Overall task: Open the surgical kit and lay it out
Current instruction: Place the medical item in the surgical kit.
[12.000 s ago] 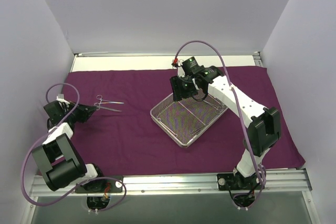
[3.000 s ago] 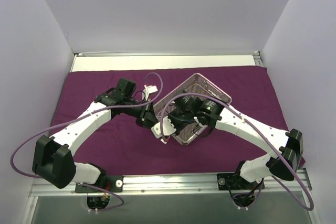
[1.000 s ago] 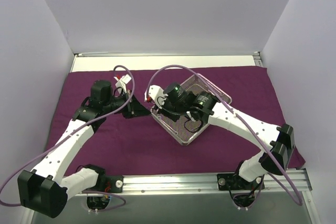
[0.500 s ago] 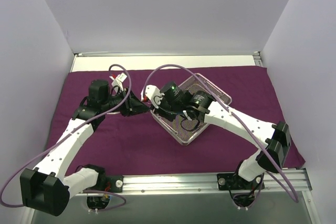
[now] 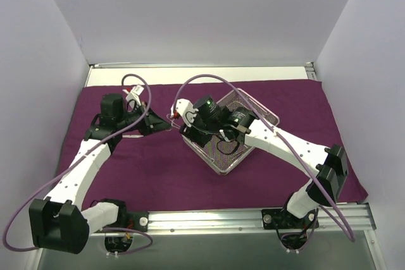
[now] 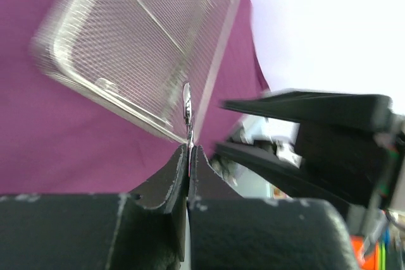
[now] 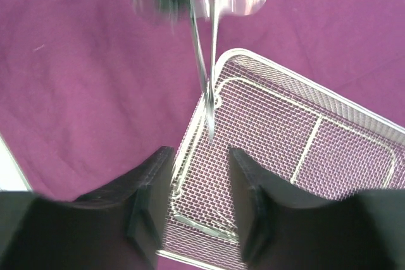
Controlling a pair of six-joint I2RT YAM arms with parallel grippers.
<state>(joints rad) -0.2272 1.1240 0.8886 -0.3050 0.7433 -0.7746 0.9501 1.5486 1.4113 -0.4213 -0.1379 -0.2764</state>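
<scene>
Closest to me, the dark purple cloth wrap [image 5: 158, 175] is already opened and spread flat, covering the table from its near edge almost to the far one, where a bare pale strip of table [image 5: 190, 75] shows. Right of the cloth's middle sits the wire-mesh tray [image 5: 235, 156], turned so one corner points at the near edge. What I can see of its floor is bare, though the right arm crosses part of it. Just off the tray's left corner the two arms meet above the cloth. The left gripper [image 6: 188, 150] is pinched tight on a thin silver scissor-like instrument [image 7: 207, 93], holding it near the ring handles with the tips pointing toward the tray. The right gripper [image 7: 197, 156] faces it with its fingers part open and nothing between them. I would say the unwrapping is done and the laying out is under way: this instrument has yet to be set down on the cloth. I can make out one other lying out, though the left arm hides some of the cloth's left side.
</scene>
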